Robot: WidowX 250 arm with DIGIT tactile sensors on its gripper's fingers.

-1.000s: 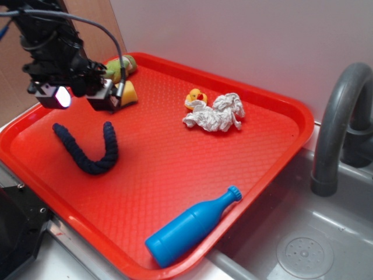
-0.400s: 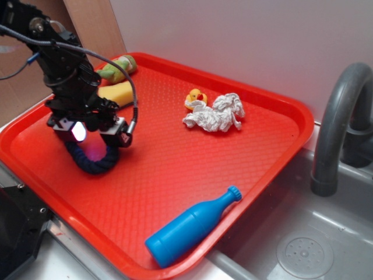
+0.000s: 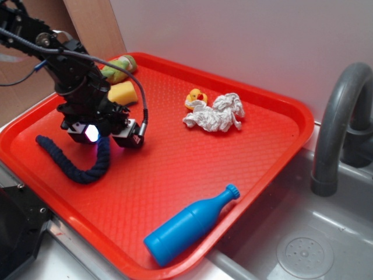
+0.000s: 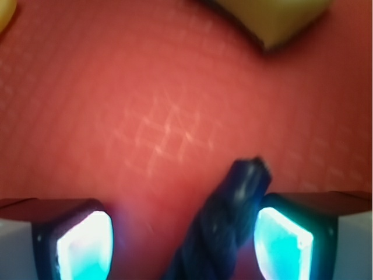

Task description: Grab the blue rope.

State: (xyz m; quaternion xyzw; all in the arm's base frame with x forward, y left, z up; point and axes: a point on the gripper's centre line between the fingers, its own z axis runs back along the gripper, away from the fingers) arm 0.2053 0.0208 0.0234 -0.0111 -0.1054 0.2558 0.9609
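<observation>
Blue rope (image 3: 76, 166) lies curved, left of frame on red tray (image 3: 175, 169), one end between tool (image 3: 108, 135) pads. Tool open, gripping nothing. Step: pre-grasp. Next: centre, close.

Exterior view was evenly and softly lit; shadows under things on the red tray (image 3: 274, 151) were faint. A pale sheen lay on the blue bottle (image 3: 189, 224). My hand (image 3: 104, 134) showed a white-violet glow. Wrist view was blurred throughout: my fingers (image 4: 81, 245) glared cyan-white and overexposed, the blue rope (image 4: 227, 227) was soft-edged, and the tray's weave caught glints at centre.
</observation>
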